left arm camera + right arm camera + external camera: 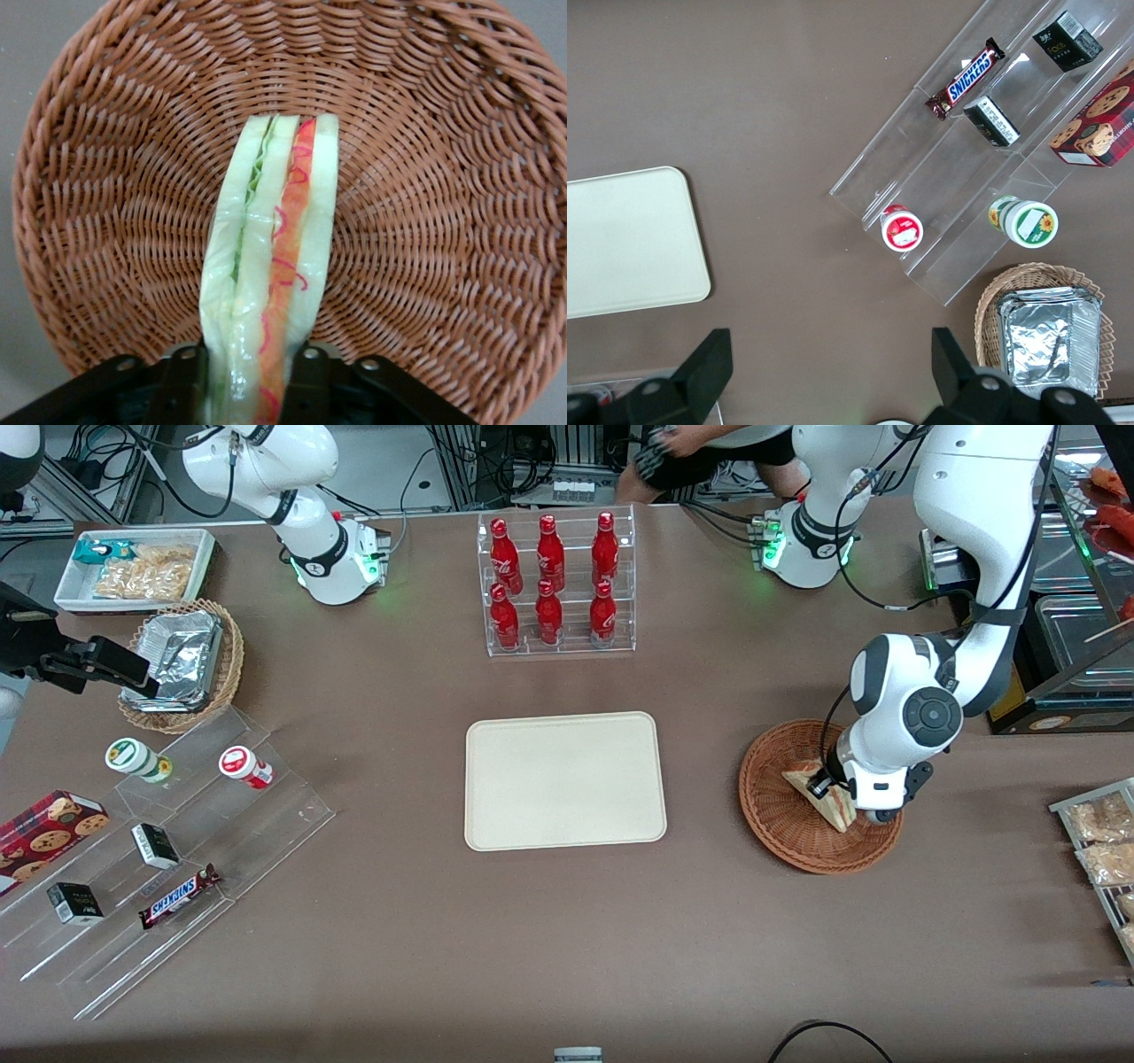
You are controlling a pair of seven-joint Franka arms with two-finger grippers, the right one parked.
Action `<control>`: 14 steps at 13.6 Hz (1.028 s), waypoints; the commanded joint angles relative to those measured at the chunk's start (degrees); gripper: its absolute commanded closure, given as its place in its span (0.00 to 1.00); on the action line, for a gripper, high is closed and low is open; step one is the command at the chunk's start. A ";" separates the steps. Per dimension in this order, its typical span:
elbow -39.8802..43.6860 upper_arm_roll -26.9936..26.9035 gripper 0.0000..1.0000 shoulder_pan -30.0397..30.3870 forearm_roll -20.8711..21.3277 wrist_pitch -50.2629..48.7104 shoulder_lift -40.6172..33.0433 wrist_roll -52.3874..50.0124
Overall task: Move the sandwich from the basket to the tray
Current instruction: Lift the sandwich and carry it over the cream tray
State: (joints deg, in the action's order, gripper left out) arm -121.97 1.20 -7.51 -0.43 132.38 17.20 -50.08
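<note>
One sandwich (270, 274) — standing on edge in the basket (443, 221) — pinched by the hand (252, 390).

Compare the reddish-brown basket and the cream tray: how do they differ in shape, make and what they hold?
The basket is round and woven; the tray is a flat, smooth rectangle. The basket holds the sandwich, with the gripper shut on it; the tray holds nothing. Both rest on the brown table.

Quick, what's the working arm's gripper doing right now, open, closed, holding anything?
Gripper: down in the basket, closed on the sandwich, one finger on each bread face.
</note>
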 commanded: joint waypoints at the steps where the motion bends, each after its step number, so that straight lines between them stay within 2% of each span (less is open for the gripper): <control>1: 4.70 0.11 0.96 -0.57 0.69 -8.15 -2.88 4.35; 4: 11.48 1.43 0.96 -2.58 0.52 -18.36 -2.27 12.35; 7: 14.65 1.43 0.95 -8.20 -0.36 -18.91 -0.60 20.17; 11: 20.26 1.52 0.96 -15.59 -0.45 -18.73 4.40 16.69; 14: 26.06 1.43 0.96 -20.68 -4.92 -18.56 10.02 14.75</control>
State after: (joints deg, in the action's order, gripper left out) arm -102.17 3.39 -25.26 -2.89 114.91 22.25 -33.99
